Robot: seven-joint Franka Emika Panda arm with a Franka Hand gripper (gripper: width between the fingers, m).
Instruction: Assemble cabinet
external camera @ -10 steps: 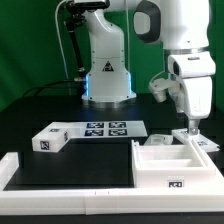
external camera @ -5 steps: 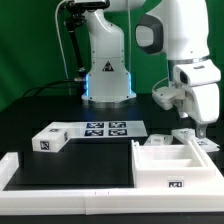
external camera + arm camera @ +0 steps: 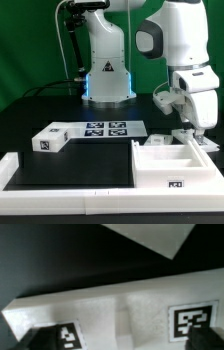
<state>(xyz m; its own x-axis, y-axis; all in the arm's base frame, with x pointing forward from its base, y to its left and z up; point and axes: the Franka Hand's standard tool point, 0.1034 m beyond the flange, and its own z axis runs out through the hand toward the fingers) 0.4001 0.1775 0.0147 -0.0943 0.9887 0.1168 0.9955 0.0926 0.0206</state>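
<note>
Exterior, arm (image 3: 185, 50): white Panda, coming down at roughly 3 o'clock in the shot.
Exterior, tool (image 3: 197, 132): is down at a tagged white piece behind the cabinet. Too small here to judge the fingers or any contact.
Exterior, cabinet (image 3: 172, 165): open white box with dividers, on the black surface (image 3: 90, 160) at about 4 o'clock, tag on its front face.
Exterior, loose block (image 3: 50, 140): tagged white piece at 9 o'clock, well apart from the cabinet.
Exterior, marker board (image 3: 105, 127): lies flat near centre, just beside the loose block.
Wrist, piece behind the cabinet: a white panel (image 3: 130, 308) with two tags (image 3: 192, 321) sits right under the tool.
Wrist, tool: fingers (image 3: 40, 339) spread wide, nothing pinched between them.
</note>
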